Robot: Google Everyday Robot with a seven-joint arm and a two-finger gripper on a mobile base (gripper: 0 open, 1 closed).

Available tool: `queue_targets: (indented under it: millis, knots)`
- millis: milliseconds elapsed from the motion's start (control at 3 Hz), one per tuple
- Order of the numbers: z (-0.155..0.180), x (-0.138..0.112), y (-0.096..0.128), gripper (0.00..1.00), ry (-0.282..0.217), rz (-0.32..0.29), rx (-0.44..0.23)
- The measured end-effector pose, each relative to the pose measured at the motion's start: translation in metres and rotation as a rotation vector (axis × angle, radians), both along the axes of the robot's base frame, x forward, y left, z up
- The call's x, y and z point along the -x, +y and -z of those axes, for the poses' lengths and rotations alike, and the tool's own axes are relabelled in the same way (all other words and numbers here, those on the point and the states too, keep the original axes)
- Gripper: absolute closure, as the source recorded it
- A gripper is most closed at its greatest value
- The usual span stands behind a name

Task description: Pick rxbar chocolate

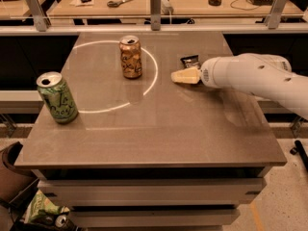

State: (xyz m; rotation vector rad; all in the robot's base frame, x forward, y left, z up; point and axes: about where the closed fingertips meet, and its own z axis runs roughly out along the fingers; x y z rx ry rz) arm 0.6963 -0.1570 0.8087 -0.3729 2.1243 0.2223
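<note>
The rxbar chocolate [190,61] is a small black glossy bar lying flat on the grey table [154,129], right of centre and towards the back. Only its far end shows; the rest is hidden behind my gripper. My gripper [184,76] is a cream wedge at the end of the white arm [250,76], which reaches in from the right. It sits low over the table, just in front of the bar and pointing left.
A brown-gold drink can [131,57] stands upright at the back centre, left of the gripper. A green drink can [57,97] stands near the left edge. A white ring of light lies on the table around the brown-gold can. Benches stand behind.
</note>
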Motion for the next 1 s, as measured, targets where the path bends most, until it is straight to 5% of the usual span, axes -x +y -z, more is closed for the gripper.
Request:
queue_targets:
  millis: [667, 1000]
  knots:
    - [-0.012, 0.0, 0.0, 0.88, 0.0, 0.0, 0.0]
    - [-0.018, 0.0, 0.0, 1.0, 0.0, 0.0, 0.0]
